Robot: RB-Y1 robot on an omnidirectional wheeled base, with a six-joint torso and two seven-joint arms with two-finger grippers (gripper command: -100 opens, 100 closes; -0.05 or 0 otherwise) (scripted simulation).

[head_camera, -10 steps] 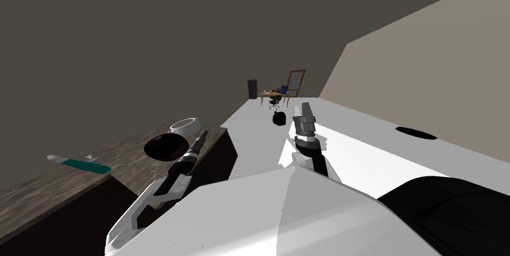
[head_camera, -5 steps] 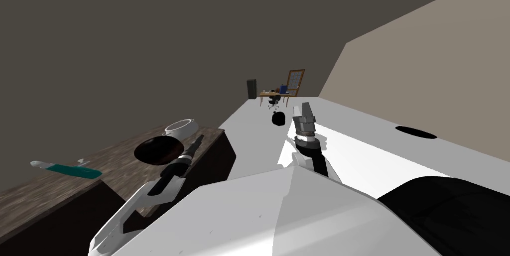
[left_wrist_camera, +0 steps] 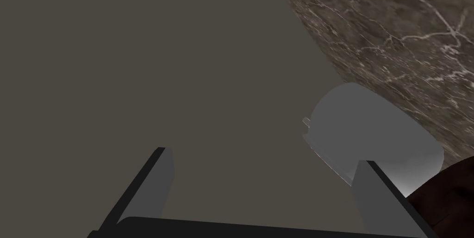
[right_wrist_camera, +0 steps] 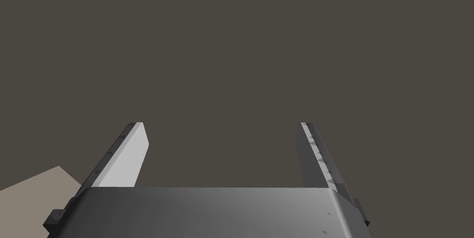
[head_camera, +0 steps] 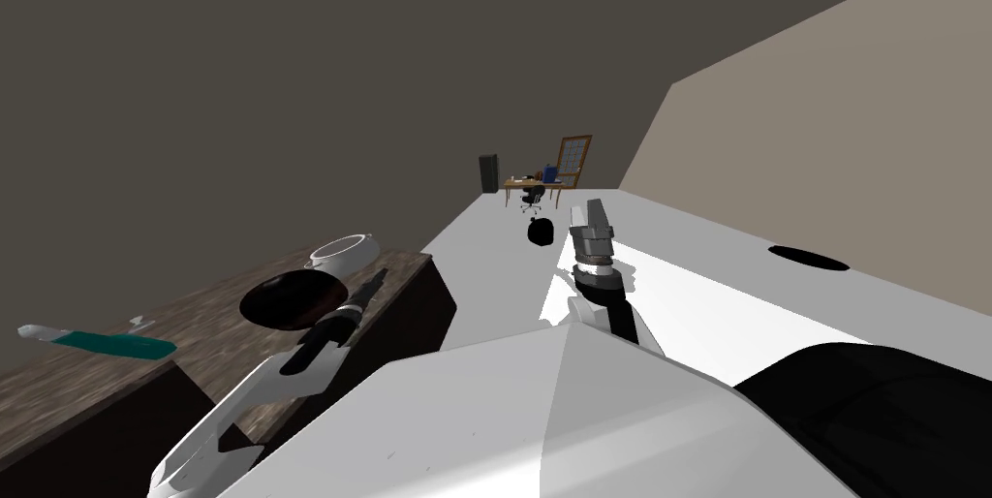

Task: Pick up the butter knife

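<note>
Presently, left gripper hovered over the brown, white-veined stone counter near its corner, blades parted wide and holding nothing. Rounded white pot sat at the gripper's 11 o'clock, near the counter's far edge. Dark round bowl lay just beside the gripper at 9. Butter knife — teal handle, pale blade — lay flat well beyond the bowl at 9 o'clock, bare counter between. Right gripper stood well apart at 3 o'clock — blades likewise spread, empty.
</note>
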